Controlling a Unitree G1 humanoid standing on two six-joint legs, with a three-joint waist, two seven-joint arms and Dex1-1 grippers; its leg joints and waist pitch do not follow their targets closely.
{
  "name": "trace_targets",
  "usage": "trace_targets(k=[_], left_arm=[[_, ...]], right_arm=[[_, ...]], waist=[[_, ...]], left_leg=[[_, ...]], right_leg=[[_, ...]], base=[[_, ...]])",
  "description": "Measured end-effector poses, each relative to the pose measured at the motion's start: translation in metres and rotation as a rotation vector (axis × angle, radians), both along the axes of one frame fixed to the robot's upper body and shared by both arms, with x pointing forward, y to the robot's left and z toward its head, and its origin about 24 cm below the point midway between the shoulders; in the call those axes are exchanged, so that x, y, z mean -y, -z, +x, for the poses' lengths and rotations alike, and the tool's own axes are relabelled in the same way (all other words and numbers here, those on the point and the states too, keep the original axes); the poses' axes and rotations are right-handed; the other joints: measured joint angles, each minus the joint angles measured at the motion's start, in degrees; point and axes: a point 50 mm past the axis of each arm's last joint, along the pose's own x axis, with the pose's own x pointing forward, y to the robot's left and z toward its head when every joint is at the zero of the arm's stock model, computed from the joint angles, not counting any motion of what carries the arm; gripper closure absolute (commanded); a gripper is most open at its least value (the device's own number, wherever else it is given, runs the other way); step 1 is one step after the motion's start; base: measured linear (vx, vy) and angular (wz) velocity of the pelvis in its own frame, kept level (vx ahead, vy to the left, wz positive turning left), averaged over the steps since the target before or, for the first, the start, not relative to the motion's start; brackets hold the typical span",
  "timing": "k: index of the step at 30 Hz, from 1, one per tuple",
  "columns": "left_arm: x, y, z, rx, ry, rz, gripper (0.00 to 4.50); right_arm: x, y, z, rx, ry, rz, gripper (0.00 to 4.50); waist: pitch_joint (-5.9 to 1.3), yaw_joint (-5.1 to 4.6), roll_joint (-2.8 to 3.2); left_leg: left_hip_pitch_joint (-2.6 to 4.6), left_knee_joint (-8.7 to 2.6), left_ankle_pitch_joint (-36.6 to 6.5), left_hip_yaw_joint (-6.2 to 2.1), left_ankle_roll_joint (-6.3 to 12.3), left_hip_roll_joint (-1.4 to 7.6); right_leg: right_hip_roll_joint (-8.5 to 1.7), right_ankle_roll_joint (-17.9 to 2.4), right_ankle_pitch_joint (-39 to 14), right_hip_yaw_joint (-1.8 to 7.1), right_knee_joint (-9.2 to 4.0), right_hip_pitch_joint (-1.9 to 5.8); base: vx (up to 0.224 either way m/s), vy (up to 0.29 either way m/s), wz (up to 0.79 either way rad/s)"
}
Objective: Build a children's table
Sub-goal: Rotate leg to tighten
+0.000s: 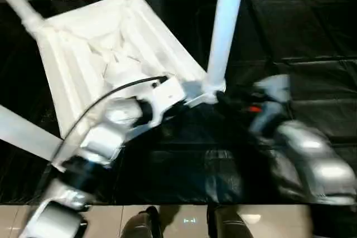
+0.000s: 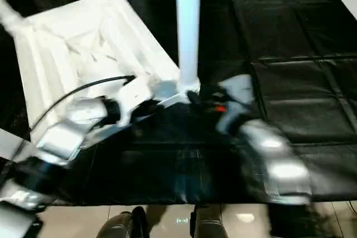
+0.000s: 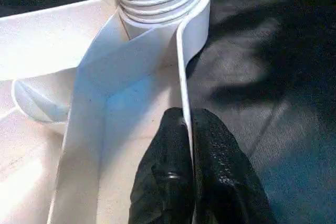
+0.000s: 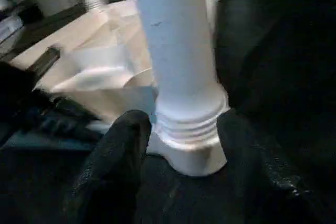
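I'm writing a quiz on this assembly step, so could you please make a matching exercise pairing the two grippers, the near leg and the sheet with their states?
Things:
1. left gripper
2. right gripper
3. near leg
4. sheet

States:
A. black, lying under the tabletop
B. pinching the tabletop's rim
C. upright in a corner socket
D. fingers either side of the leg's threaded base

Pairs: 1-B, 2-D, 3-C, 4-A

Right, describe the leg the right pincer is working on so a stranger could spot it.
Find the upturned white table top on the black sheet. At its corner nearest the robot, one leg stands upright in its socket, screw threads showing at the base. Unlike the other legs, it has the right pincer straddling its foot.
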Motion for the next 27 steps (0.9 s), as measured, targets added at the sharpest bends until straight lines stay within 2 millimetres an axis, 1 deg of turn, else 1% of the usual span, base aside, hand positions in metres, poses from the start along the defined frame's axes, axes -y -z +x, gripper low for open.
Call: trace_targets(k=[2,3,5,7,9,12,14,17,19,22,23,25,27], left_arm=[[-0.006,-0.001,-0.001,0.006,0.034,0.013,4.5],[-0.008,-0.001,-0.002,0.01,0.049,0.017,4.5],[-0.013,-0.003,-0.004,0.015,0.087,0.031,4.5],[-0.02,-0.002,-0.007,0.002,0.134,0.044,4.5],[-0.026,-0.002,-0.01,-0.017,0.172,0.053,4.5],[-0.029,-0.001,-0.014,-0.055,0.235,0.051,4.5],[-0.029,0.0,-0.017,-0.067,0.28,0.063,4.5],[-0.028,0.001,-0.019,-0.077,0.317,0.07,4.5],[-0.028,0.001,-0.02,-0.085,0.334,0.072,4.5],[-0.03,0.001,-0.02,-0.088,0.342,0.077,4.5],[-0.03,0.002,-0.02,-0.088,0.342,0.077,4.5],[-0.03,0.002,-0.02,-0.088,0.343,0.077,4.5],[-0.03,0.002,-0.019,-0.087,0.344,0.079,4.5]], right_arm=[[0.006,0.001,-0.004,-0.008,-0.046,-0.024,1.72],[0.008,0.001,-0.006,-0.011,-0.06,-0.034,1.51],[0.012,0.001,-0.009,-0.015,-0.104,-0.046,1.44],[0.016,-0.002,-0.012,-0.019,-0.162,-0.057,1.3],[0.021,-0.005,-0.014,-0.021,-0.204,-0.064,1.07],[0.021,-0.006,-0.018,-0.04,-0.289,-0.063,0.85],[0.021,-0.006,-0.02,-0.053,-0.349,-0.094,0.67],[0.016,-0.003,-0.023,-0.069,-0.418,-0.109,0.67],[0.012,-0.002,-0.024,-0.085,-0.477,-0.122,0.67],[0.011,-0.003,-0.021,-0.093,-0.506,-0.127,0.67],[0.011,-0.003,-0.019,-0.095,-0.51,-0.124,0.83],[0.011,-0.003,-0.018,-0.1,-0.512,-0.119,0.83],[0.011,-0.003,-0.017,-0.107,-0.515,-0.115,1.12]], waist=[[0.14,0.01,-0.02],[0.34,0.03,0.02],[0.67,0.08,0.05],[0.72,0.17,0.03],[0.74,0.47,0.0],[0.76,1.03,0.03],[0.77,1.51,0.02],[0.8,1.78,0.05],[0.8,1.77,0.06],[0.81,1.65,0.04],[0.81,1.66,0.04],[0.81,1.66,0.03],[0.82,1.65,0.03]], left_leg=[[-0.02,-0.01,0.0,0.0,0.0,-0.01],[-0.01,-0.01,0.0,0.0,0.0,-0.01],[-0.05,-0.02,0.0,0.0,0.0,-0.01],[-0.05,-0.09,0.0,0.01,0.0,-0.01],[-0.05,-0.13,0.0,0.01,0.0,-0.01],[-0.07,-0.14,-0.01,0.02,0.02,-0.02],[-0.06,-0.13,-0.01,0.03,0.02,-0.02],[-0.06,-0.09,-0.01,0.03,0.02,-0.03],[-0.05,-0.09,-0.01,0.04,0.02,-0.03],[0.0,-0.09,-0.01,0.04,0.01,-0.03],[0.02,-0.09,0.0,0.04,0.01,-0.03],[0.04,-0.09,0.0,0.04,0.0,-0.02],[0.04,-0.09,0.0,0.04,0.0,-0.02]], right_leg=[[0.0,0.0,0.0,0.0,-0.04,0.0],[-0.01,0.0,0.0,0.0,-0.06,0.02],[-0.01,0.0,0.0,0.0,-0.06,-0.01],[-0.01,-0.01,-0.01,-0.01,-0.1,-0.03],[-0.01,-0.05,-0.03,-0.04,-0.12,-0.03],[-0.03,-0.09,-0.05,-0.05,-0.13,-0.03],[-0.05,-0.09,-0.06,-0.05,-0.13,-0.01],[-0.07,-0.1,-0.06,-0.05,-0.11,-0.01],[-0.08,-0.1,-0.06,-0.04,-0.11,0.01],[-0.08,-0.1,-0.06,-0.04,-0.09,0.04],[-0.08,-0.1,-0.05,-0.04,-0.07,0.04],[-0.07,-0.1,-0.06,-0.05,-0.06,0.05],[-0.07,-0.1,-0.06,-0.05,-0.05,0.05]], base=[[0.0,0.0,0.0],[0.0,0.0,0.0],[0.0,0.0,0.0],[0.0,0.0,0.0],[0.0,0.0,0.0],[0.0,0.0,0.0],[0.0,0.0,0.0],[0.0,0.0,0.0],[0.0,0.0,0.0],[0.0,0.0,0.0],[0.0,0.0,0.0],[0.0,0.0,0.0],[0.0,0.0,0.0]])
